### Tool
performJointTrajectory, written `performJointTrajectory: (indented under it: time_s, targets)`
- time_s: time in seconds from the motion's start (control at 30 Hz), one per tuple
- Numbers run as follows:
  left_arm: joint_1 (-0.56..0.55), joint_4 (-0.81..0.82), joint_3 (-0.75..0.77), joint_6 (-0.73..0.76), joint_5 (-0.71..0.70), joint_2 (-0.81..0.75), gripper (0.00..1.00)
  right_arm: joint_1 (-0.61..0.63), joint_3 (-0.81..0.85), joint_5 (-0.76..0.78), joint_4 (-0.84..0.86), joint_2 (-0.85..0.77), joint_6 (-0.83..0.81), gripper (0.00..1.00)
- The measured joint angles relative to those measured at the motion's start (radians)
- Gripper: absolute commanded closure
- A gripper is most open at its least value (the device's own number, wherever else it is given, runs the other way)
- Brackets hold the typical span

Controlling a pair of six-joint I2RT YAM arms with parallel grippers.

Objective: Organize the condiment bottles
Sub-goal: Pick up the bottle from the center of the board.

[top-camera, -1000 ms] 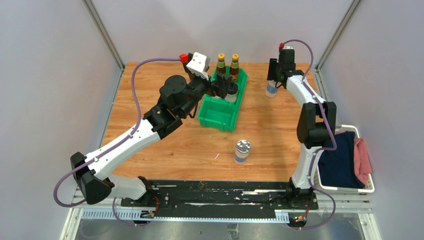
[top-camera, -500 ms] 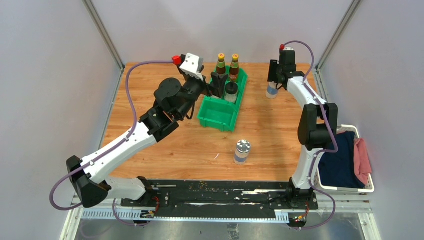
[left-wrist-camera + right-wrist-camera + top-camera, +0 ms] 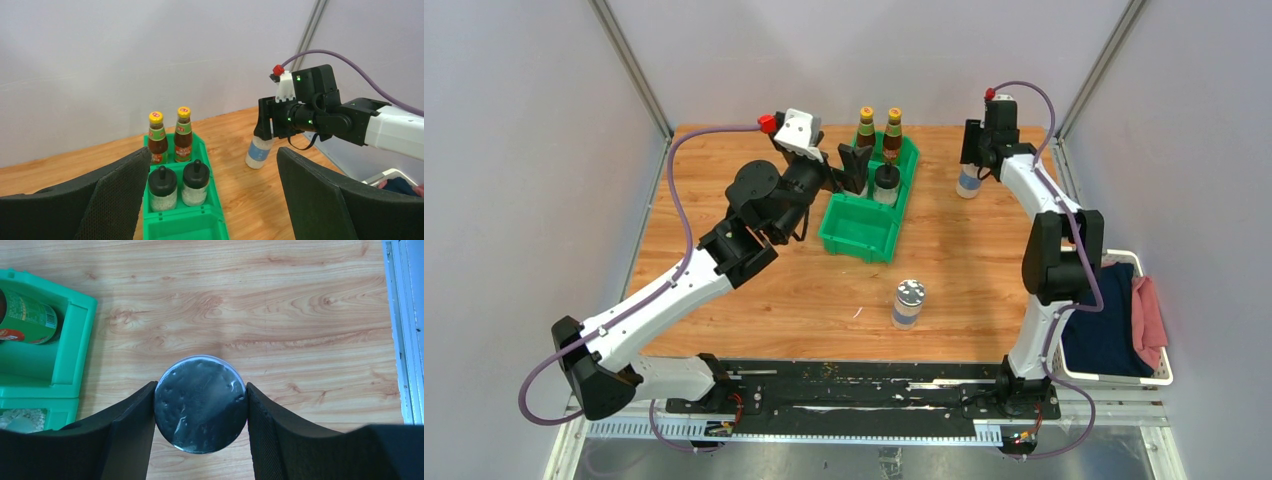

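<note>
A green bin sits at the table's back centre. Two yellow-capped brown sauce bottles stand in its far compartment, and two black-capped shakers in the middle one. My left gripper hovers open just left of the bin's far end, its fingers holding nothing. My right gripper is shut from above on a silver-lidded, blue-labelled jar right of the bin, upright, its base a little off the table. A second such jar stands alone toward the front.
A white basket with dark blue and pink cloths hangs off the table's right edge. Grey walls and metal posts close in the back and sides. A black rail runs along the near edge.
My left arm has drawn back slightly to the left, away from the shakers in the bin, jaws still wide. The right gripper and its jar have barely moved.
</note>
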Motion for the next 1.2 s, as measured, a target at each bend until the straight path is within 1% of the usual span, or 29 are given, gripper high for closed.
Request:
performJointTrajectory:
  time_s: [0.27,0.67,0.93,1.2]
  targets:
    - [0.0,0.003,-0.018,-0.019,-0.003,-0.011,0.0,0.0,-0.039,-0.004,-0.004,-0.047,0.002,1.0]
    - [0.0,0.01,-0.074,-0.065,-0.003,-0.082,0.0,0.016,-0.148,-0.002,-0.006,-0.129,0.01,1.0]
    - [0.0,0.008,-0.133,-0.098,0.0,-0.137,0.0,0.055,-0.229,0.016,-0.005,-0.217,0.016,1.0]
    - [0.0,0.009,-0.196,-0.137,0.01,-0.204,0.0,0.123,-0.323,0.056,-0.004,-0.321,0.024,1.0]
